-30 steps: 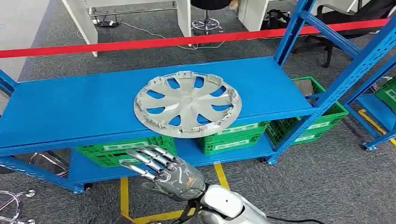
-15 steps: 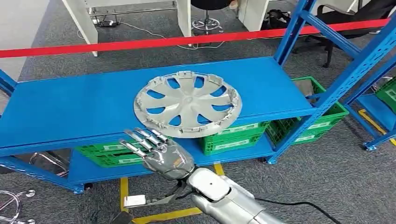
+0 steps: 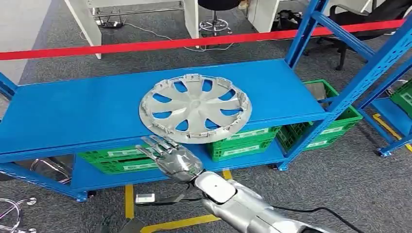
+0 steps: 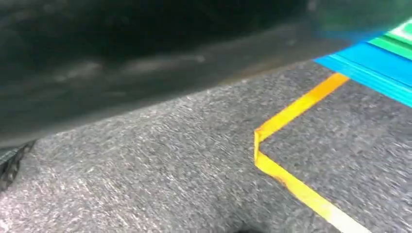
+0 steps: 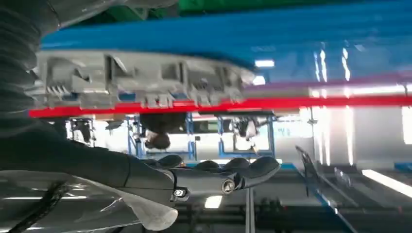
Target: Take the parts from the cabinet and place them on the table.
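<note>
Fingers (image 3: pixel 154 143) of right hand (image 3: pixel 174 160) spread, flat, holding nothing, at frame centre just under hubcap (image 3: pixel 195 108) rim overhanging blue shelf (image 3: pixel 73 116). Left hand state: can't tell.

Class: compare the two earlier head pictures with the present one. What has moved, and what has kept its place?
The right hand has risen forward toward the shelf, its open fingers now close under the near rim of the wheel cover, holding nothing. The wheel cover, shelf and green crates have not moved.
</note>
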`<move>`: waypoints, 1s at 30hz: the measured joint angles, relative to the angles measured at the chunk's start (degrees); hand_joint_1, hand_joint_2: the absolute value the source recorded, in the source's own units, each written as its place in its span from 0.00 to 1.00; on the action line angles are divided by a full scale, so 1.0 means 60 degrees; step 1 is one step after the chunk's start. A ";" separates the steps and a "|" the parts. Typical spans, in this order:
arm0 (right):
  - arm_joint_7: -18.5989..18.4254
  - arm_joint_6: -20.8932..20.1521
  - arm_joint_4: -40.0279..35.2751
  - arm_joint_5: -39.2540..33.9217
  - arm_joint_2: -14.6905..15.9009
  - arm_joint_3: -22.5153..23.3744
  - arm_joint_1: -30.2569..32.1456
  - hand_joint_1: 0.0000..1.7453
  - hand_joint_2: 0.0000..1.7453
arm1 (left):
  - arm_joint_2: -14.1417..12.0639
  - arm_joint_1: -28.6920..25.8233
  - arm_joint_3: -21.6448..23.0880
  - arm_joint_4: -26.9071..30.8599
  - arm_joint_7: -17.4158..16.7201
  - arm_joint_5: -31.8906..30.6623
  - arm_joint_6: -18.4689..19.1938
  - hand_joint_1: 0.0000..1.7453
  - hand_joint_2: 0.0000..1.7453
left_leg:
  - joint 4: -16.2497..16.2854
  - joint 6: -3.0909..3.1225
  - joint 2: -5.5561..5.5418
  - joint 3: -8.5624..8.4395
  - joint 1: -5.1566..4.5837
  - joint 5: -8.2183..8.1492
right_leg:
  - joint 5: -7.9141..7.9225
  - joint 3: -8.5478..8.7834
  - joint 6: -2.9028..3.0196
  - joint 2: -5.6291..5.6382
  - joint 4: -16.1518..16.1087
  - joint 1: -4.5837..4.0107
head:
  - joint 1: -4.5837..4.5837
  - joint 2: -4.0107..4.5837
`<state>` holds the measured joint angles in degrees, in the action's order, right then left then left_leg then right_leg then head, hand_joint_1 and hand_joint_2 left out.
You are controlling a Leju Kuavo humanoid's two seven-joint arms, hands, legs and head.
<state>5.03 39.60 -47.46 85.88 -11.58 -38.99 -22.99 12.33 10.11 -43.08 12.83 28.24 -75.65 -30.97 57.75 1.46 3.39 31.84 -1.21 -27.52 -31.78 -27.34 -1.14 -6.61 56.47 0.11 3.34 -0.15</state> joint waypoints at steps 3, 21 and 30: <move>-0.0372 0.0000 0.0609 0.0215 -0.0011 0.0000 -0.0270 0.00 1.00 | 0.0033 0.0023 0.0135 0.0000 0.0029 0.0003 0.0011 0.00 0.00 | 0.0004 0.0000 0.0000 -0.0001 0.0000 0.0000 | 0.0001 0.0003 -0.0001 -0.0004 0.0000 0.0000 | 0.0004 0.0000; -0.1101 0.0004 0.2093 0.0394 0.0120 0.0040 -0.1175 0.00 1.00 | 0.0022 -0.0022 0.0576 0.0000 -0.0390 -0.0150 0.0128 0.00 0.00 | 0.0006 0.0001 0.0005 0.0000 0.0000 0.0001 | 0.0006 0.0000 -0.0009 0.0004 0.0000 0.0000 | 0.0000 0.0000; -0.1330 0.0007 0.1744 0.0430 0.0597 0.0476 -0.1547 0.00 1.00 | -0.0211 -0.0386 0.0740 0.0000 -0.1139 -0.0175 0.0314 0.00 0.00 | 0.0012 0.0002 0.0006 0.0003 -0.0002 -0.0002 | 0.0007 -0.0003 -0.0010 0.0010 0.0000 0.0000 | 0.0000 0.0000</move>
<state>-2.95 39.65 -37.00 88.46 -8.00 -36.13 -32.27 11.06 7.79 -38.64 12.83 21.40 -76.70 -29.09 57.83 1.47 3.43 31.86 -1.23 -27.53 -31.74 -27.36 -1.20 -6.55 56.47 0.11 3.34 -0.15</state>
